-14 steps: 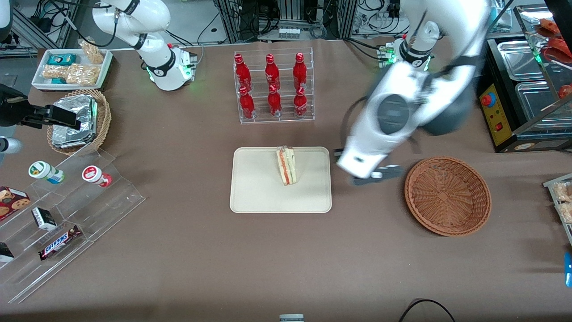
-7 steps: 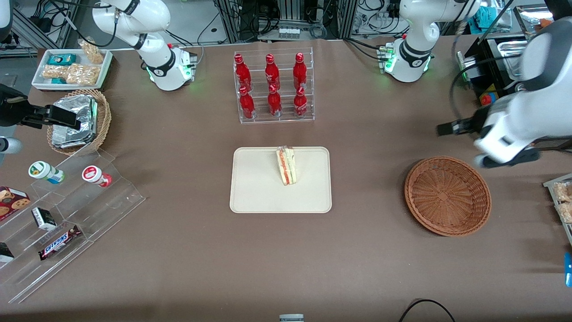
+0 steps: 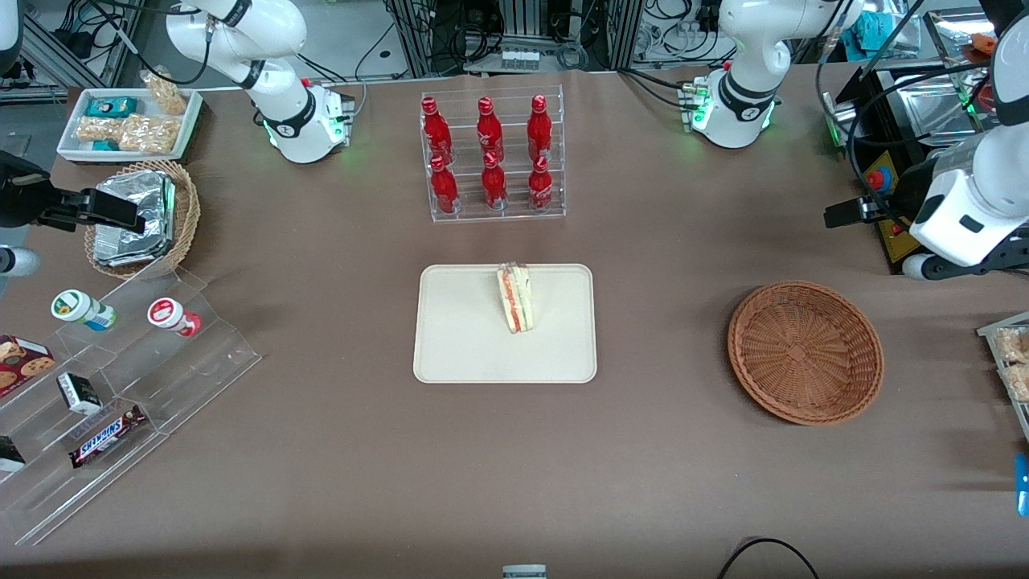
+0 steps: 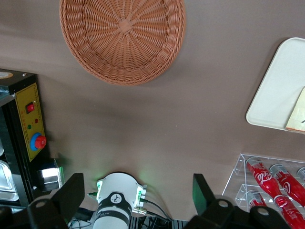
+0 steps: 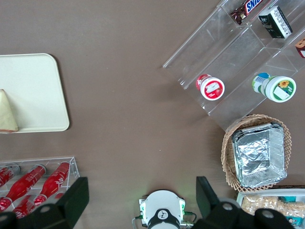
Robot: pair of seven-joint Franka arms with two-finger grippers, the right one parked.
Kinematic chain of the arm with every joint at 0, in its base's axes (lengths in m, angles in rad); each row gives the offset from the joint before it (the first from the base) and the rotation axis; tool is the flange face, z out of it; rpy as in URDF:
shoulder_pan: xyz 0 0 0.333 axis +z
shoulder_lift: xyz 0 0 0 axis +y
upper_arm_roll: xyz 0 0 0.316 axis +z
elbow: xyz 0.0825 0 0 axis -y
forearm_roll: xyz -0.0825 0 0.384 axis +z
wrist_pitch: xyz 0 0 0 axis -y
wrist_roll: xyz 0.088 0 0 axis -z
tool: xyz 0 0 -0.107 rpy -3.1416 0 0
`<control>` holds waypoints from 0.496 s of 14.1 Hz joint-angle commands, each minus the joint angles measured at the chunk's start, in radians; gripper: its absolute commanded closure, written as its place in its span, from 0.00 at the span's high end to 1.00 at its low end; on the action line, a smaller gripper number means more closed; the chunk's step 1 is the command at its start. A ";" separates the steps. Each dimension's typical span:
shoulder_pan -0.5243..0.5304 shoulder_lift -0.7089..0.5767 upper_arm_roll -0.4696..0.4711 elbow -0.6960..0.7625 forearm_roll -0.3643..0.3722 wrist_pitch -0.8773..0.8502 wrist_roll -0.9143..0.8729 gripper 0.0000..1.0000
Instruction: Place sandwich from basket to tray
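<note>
Sandwich (image 3: 515, 298) lies in tray (image 3: 458, 346); basket (image 3: 805, 351) seemingly bare; claw (image 4: 136, 200) spread.

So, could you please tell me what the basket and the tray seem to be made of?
The basket: reddish-brown woven wicker or rattan, matte, its radial weave visible. The tray: smooth cream, likely plastic, faint sheen, rounded corners. The gripper hangs above the table near the black control box, open.

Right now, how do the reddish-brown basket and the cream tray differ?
The basket is round, woven wicker; the tray is flat, smooth and rectangular with rounded corners. The basket holds nothing; the tray carries the sandwich. The basket lies toward the working arm's end, where the open gripper hangs high; the tray sits mid-table. Both rest on the brown table.
</note>
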 commanded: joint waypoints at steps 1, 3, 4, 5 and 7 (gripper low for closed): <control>-0.001 0.002 -0.004 0.015 0.010 0.003 -0.004 1.00; 0.002 -0.016 -0.003 0.010 0.007 -0.002 -0.001 1.00; 0.000 -0.021 -0.003 0.005 0.007 -0.014 -0.006 1.00; -0.003 -0.018 -0.004 0.004 0.012 -0.032 -0.007 1.00; -0.006 -0.030 -0.006 -0.005 0.022 -0.083 -0.006 1.00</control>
